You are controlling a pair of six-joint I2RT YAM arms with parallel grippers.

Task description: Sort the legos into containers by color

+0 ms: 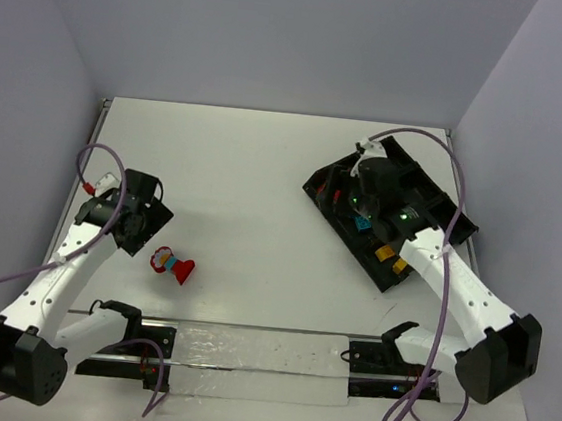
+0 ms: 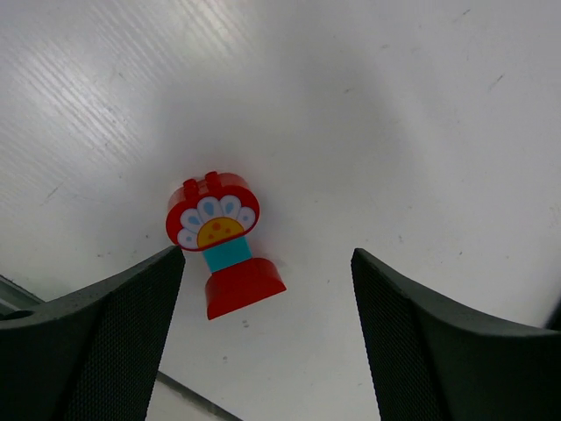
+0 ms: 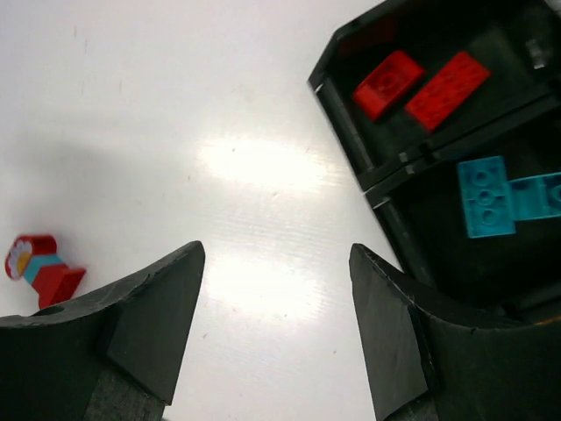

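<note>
Red lego clump (image 2: 223, 246) near released left hand (image 2: 267, 261), right hand (image 3: 276, 254) released by tray (image 3: 342, 136) edge

Hangs over a white counter (image 2: 368, 105) with two black textured fingers (image 2: 96, 342) spread wide apart, gripping nothing. Frames between them one small lego clump (image 2: 224, 250) lying flat on the counter. Stacks, end to end, a round red brick (image 2: 200, 186) printed with white petals, blue drops and a yellow centre, then a cyan brick (image 2: 227, 255), then a wider red base brick (image 2: 245, 287). Lies far closer to the picture-left finger, that fingertip meeting the round brick's rim in view; real contact impossible to tell.
</note>
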